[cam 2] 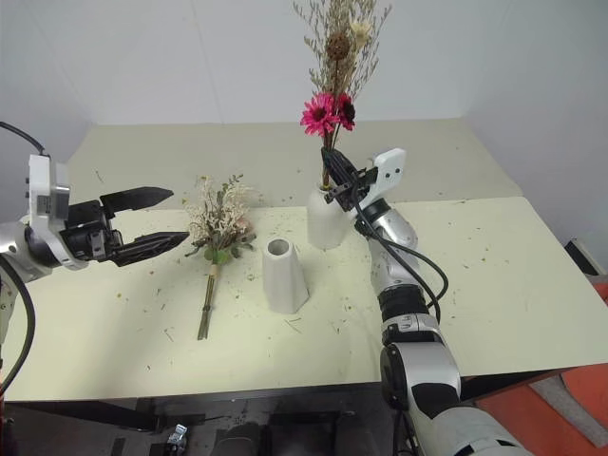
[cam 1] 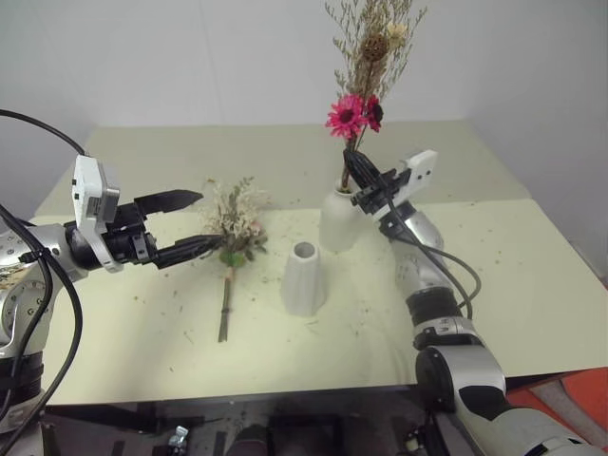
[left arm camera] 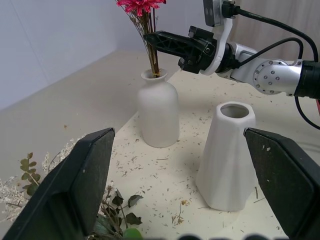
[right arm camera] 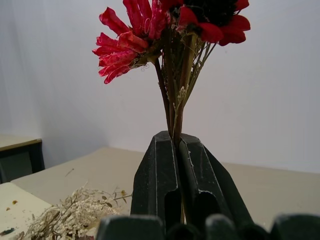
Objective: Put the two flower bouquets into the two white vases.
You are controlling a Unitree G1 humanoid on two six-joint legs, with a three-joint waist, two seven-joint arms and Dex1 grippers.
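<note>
On the surface (cam 1: 532, 285) the tapered vase (cam 1: 303, 278) stands in front of the bottle vase (cam 1: 339, 221), which holds the slim bouquet (cam 1: 366, 76). The bushier bouquet (cam 1: 231, 242) lies to their left.

The slim bouquet (cam 1: 359, 104), bright pink flower below a brown pod and beige sprigs, stands upright with its stems in the neck of the rounded bottle vase (cam 1: 339, 221), near the table's middle; the tapered vase (cam 1: 303, 278) stands empty just nearer the front edge; the bushier bouquet (cam 1: 231, 237) lies flat toward the left edge, stems pointing to the front edge.
</note>
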